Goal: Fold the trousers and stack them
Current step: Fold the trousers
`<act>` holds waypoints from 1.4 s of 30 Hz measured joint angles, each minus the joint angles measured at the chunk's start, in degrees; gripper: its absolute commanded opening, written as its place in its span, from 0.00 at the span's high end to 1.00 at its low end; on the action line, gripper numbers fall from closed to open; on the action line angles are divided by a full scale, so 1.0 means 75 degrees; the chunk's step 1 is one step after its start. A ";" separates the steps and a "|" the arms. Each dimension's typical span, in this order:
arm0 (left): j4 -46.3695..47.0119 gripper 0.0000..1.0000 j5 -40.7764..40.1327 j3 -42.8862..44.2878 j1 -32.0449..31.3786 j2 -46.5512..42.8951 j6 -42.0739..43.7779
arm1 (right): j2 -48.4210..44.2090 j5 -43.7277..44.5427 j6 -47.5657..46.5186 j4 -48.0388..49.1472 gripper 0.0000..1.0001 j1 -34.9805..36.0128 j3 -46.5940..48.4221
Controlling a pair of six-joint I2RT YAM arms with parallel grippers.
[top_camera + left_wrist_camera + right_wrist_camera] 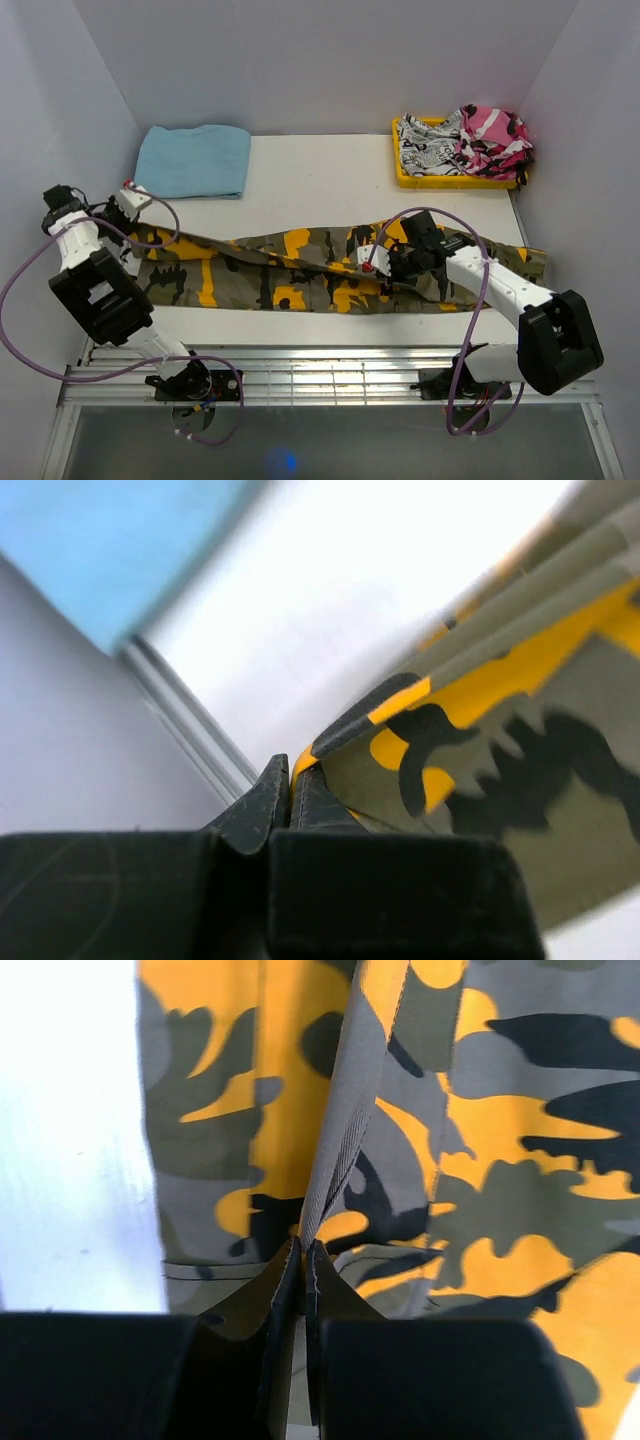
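Trousers (300,275) lie lengthwise, left to right, across the near half of the white table (320,165). One end is at the left wall and the other is near the right edge. A ridge of cloth is lifted and pulled taut between the two arms, and the rest lies flat beneath it.

Left gripper (133,222): jaws clenched on the hem at the far-left end. In the wrist view the fingertips (272,798) pinch a thin edge of the fabric (500,740).

Right gripper (372,262): jaws clenched on a fold right of the middle. In its wrist view a narrow band of cloth (345,1130) rises straight out of the tips (302,1260).

Other items:
- A folded blue towel (195,160) sits at the far left of the table, apart from the trousers.
- A yellow tray (450,182) at the far right holds a black-and-white printed garment (425,150) and a pink camouflage garment (490,140).
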 measured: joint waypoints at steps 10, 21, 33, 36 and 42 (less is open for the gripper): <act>0.2570 1.00 0.0146 0.2025 -0.1157 0.1274 -0.3057 | 0.0099 -0.0035 0.0329 0.0650 0.92 -0.0306 0.1090; 0.2503 1.00 0.0393 -0.2136 0.0764 -0.0469 -0.1422 | -0.0338 -0.0545 -0.0178 0.0382 0.92 -0.0312 -0.0224; 0.1443 1.00 -0.0070 -0.2634 0.1652 0.0163 -0.0545 | 0.0050 -0.0737 -0.0350 0.0265 0.92 -0.0300 -0.0525; 0.0918 1.00 0.0198 -0.1632 0.1612 0.0434 -0.1040 | 0.0076 -0.0930 -0.0323 0.0195 0.92 -0.0283 -0.0044; 0.0265 1.00 0.0836 0.0379 0.1486 0.0440 -0.1760 | -0.0020 -0.1291 -0.0294 0.0321 0.92 -0.0163 0.0708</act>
